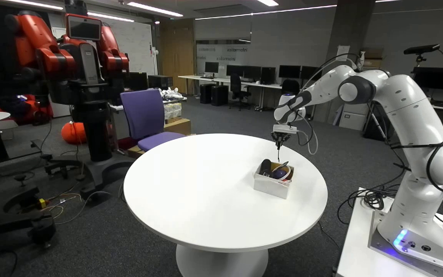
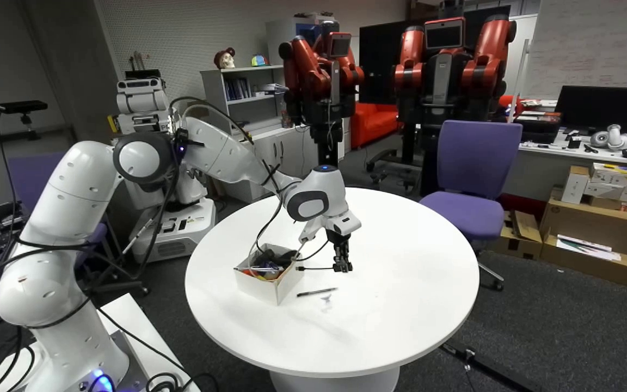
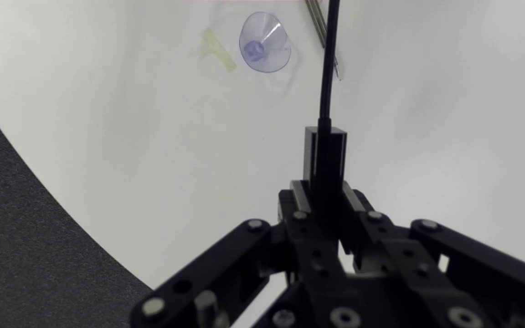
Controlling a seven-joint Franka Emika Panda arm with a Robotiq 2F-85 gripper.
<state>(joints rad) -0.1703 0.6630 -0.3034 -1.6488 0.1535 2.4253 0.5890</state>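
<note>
- My claw (image 3: pixel 326 197) is clamped on a black cable (image 3: pixel 328 68).
- In wrist view, a clear suction cup (image 3: pixel 266 43) lies at 11 o'clock from my claw.

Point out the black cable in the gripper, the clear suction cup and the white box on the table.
Black cable (image 3: pixel 328 68), wrist view: on its thin cord.
Clear suction cup (image 3: pixel 268 42), wrist view: on its flared wall.
White box (image 1: pixel 270 186), an exterior view: on its outer side wall.

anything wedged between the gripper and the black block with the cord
Nothing visible: in the wrist view the gripper grips the black block directly. The clear suction cup and pen lie on the table, apart from it.
</note>
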